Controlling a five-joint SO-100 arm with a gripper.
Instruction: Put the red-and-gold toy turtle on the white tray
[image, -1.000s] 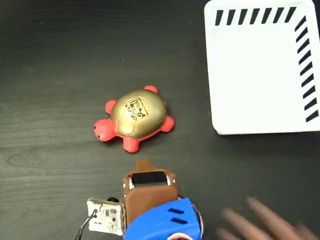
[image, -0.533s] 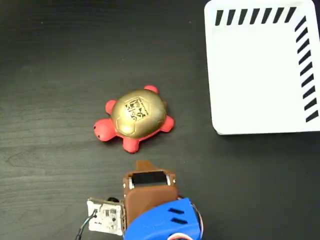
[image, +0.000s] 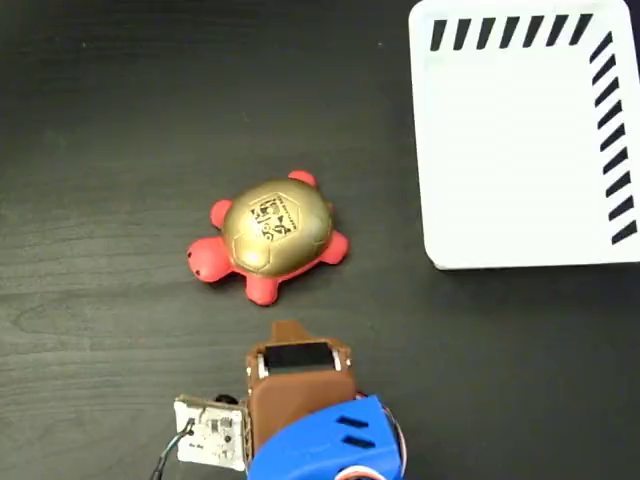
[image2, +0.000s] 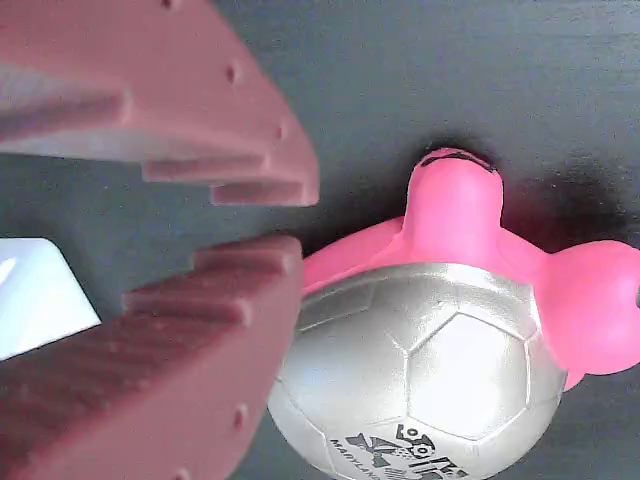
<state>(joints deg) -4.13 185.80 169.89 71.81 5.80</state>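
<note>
Turtle on the dark table, our gripper just short of it and holding nothing.

In the fixed view we see the red-and-gold toy turtle resting on the dark table, left of centre, its head toward the lower left. The white tray lies well apart from it in the upper right corner, with nothing on it. Our gripper sits just below the turtle, its brown tip near the turtle's lower leg but not touching. In the wrist view our gripper has its ridged jaws slightly apart with only table between them, and the turtle lies just beside the lower jaw.
</note>
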